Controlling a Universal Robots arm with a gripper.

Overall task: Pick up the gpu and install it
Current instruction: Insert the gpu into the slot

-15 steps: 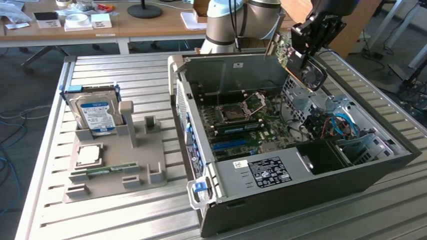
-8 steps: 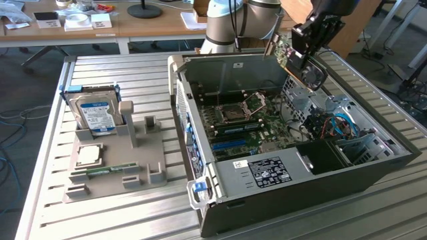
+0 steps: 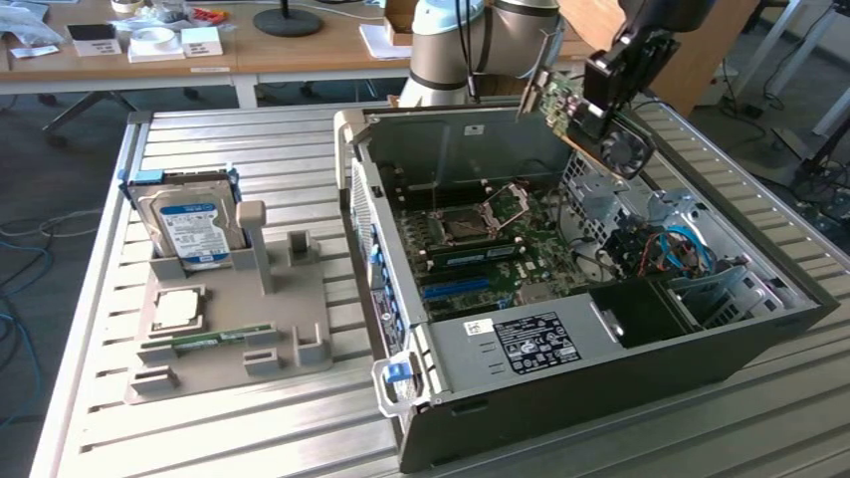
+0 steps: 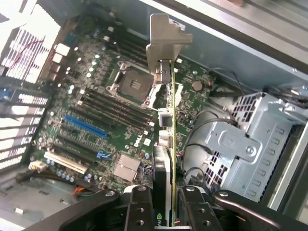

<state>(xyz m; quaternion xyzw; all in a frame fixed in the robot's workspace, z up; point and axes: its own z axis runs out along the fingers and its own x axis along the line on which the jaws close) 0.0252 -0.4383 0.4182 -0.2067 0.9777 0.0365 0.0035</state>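
Office-type room, wooden desks at the back with small boxes on them. In front, a ribbed metal worktop.

On the worktop, toward the exterior view's left: grey parts holder. In it a hard drive with blue-white label stands upright, a CPU chip lies flat, and a green memory stick lies in front of the chip.

Toward the exterior view's right: open tower case lying on its side. Motherboard exposed, its CPU socket unpopulated.

Gripper hangs over the far corner of the case, above its rim. Fingers pinch the gpu, one on each face. The card hangs tilted in the air and touches nothing in the case.

Wrist view: gripper fingers clamp the gpu, seen edge-on as a slim strip. Its metal slot bracket is at the end farthest from the gripper. Under the card lies the motherboard; the perforated drive cage sits beside the board. The card is not seated in any slot.
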